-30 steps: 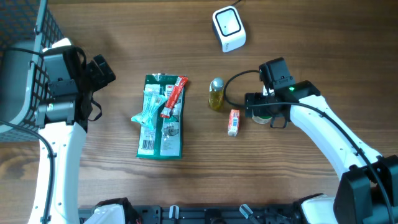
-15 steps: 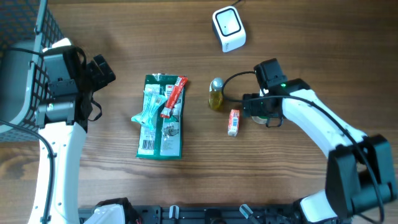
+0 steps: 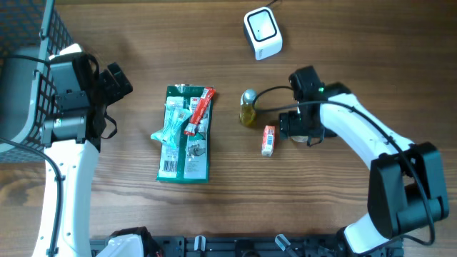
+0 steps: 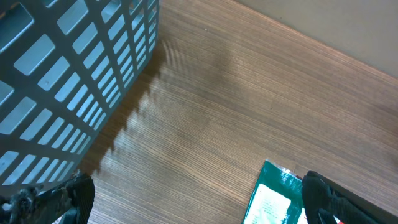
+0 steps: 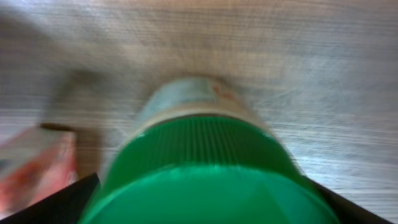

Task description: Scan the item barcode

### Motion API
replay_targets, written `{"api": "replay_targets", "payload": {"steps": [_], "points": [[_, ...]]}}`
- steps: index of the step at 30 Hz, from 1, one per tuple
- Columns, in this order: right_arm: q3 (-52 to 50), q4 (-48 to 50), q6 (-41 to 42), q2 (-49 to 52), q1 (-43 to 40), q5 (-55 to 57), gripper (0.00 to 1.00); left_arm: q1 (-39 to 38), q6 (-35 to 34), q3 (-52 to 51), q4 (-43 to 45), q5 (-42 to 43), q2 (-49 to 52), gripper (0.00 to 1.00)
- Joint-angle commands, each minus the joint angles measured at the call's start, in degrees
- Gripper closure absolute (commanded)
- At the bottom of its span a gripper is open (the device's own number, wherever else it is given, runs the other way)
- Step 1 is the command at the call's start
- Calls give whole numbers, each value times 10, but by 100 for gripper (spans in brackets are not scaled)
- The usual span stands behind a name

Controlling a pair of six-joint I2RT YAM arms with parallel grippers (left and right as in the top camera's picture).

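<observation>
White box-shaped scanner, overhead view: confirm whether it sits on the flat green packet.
No, the white box-shaped scanner rests on the wooden table, well apart from the flat green packet.

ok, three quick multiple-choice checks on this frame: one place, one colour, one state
1. Where is the small red-and-white box?
A) beside the yellow bottle
B) in the basket
C) on the green packet

2. What colour is the jar lid under the right gripper?
A) blue
B) green
C) white

3. What state is the left gripper in?
A) shut on the packet
B) open, empty
C) shut on the basket

Answers:
1 A: the overhead view shows the box on the table next to the bottle.
2 B: green fills the right wrist view.
3 B: the left wrist view shows the fingers apart with only table between them.
</observation>
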Motion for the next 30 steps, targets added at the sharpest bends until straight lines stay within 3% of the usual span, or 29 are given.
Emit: {"api": "replay_targets", "payload": {"steps": [1,12,19,30], "points": [[55,-13,-30,2,-4,-43,0,4,7,4,2,-5,2,0],[19,10,-20,6,-4,-48,1,4,7,4,2,-5,2,0],[4,18,-20,7,-4,1,15,4,7,4,2,-5,2,0],[-42,73,-20,9,-4,5,15,4,7,4,2,-5,2,0]]}}
